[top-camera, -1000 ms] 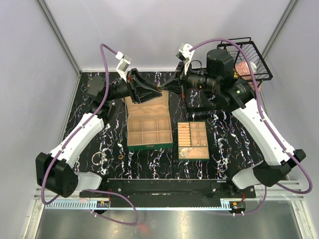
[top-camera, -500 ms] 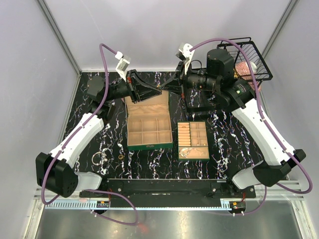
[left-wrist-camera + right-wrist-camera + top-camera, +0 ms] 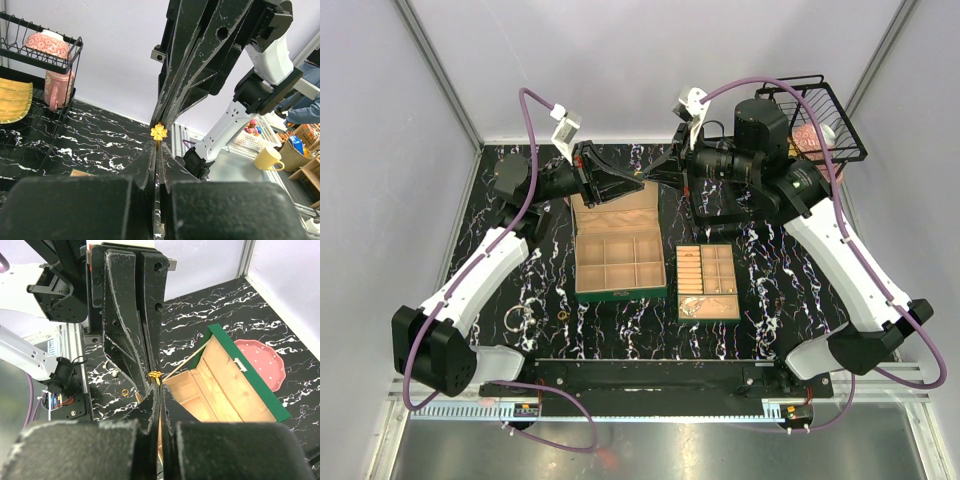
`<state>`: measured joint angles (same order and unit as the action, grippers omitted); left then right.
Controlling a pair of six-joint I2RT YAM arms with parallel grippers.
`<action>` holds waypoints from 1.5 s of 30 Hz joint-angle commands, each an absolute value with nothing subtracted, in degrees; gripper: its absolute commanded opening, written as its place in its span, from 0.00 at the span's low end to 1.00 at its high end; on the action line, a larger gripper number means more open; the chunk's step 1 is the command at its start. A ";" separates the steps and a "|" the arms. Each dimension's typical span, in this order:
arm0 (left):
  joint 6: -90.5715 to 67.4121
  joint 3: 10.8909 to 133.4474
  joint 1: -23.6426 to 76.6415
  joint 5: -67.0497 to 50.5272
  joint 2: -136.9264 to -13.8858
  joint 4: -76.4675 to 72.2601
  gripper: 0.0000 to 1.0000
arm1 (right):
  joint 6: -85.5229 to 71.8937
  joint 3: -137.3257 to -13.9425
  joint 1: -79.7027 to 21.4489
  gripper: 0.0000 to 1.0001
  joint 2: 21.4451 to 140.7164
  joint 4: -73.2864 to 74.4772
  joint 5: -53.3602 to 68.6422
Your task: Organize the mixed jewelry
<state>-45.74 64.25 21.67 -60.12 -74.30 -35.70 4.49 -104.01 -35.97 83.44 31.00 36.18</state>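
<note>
A tiny gold clover-shaped piece [image 3: 159,132] of the mixed jewelry hangs in the air over the raised lid of the green box [image 3: 620,294]. My left gripper [image 3: 158,143] is shut on its stem. My right gripper [image 3: 159,388] is shut on the same gold piece [image 3: 155,375] from the opposite side. In the top view the two sets of tips meet at the left gripper [image 3: 640,182] and the right gripper [image 3: 654,178]. A gold ring [image 3: 564,314] and a silvery hoop with chain [image 3: 517,320] lie on the table at the near left.
A small tan divided tray [image 3: 708,282] sits right of the green box. A black wire rack [image 3: 817,118] at the back right holds a pink mug [image 3: 57,87] and bowl [image 3: 47,45]. A pink dotted plate [image 3: 261,360] lies behind the box lid.
My left gripper's jaws have closed from partly open onto the gold clover piece. Neither arm has visibly moved.
</note>
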 commanded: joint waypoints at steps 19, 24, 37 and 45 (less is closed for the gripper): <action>-13.91 75.13 22.15 -62.32 -74.53 1.99 0.00 | 7.56 -102.74 -36.12 0.45 80.25 32.52 37.44; 5.04 84.96 22.15 -62.57 -77.68 26.47 0.00 | 10.89 -102.66 -36.21 0.48 78.84 35.59 36.91; 29.53 97.21 25.57 -58.89 -81.56 59.32 0.00 | 15.82 -101.43 -36.21 0.52 79.89 40.43 40.51; 30.32 98.08 27.16 -57.13 -81.65 60.91 0.00 | 15.91 -99.32 -37.09 0.53 81.74 40.34 42.71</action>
<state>27.66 94.91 26.81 -58.15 -82.13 59.83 15.20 -100.31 -36.07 80.99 40.29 40.29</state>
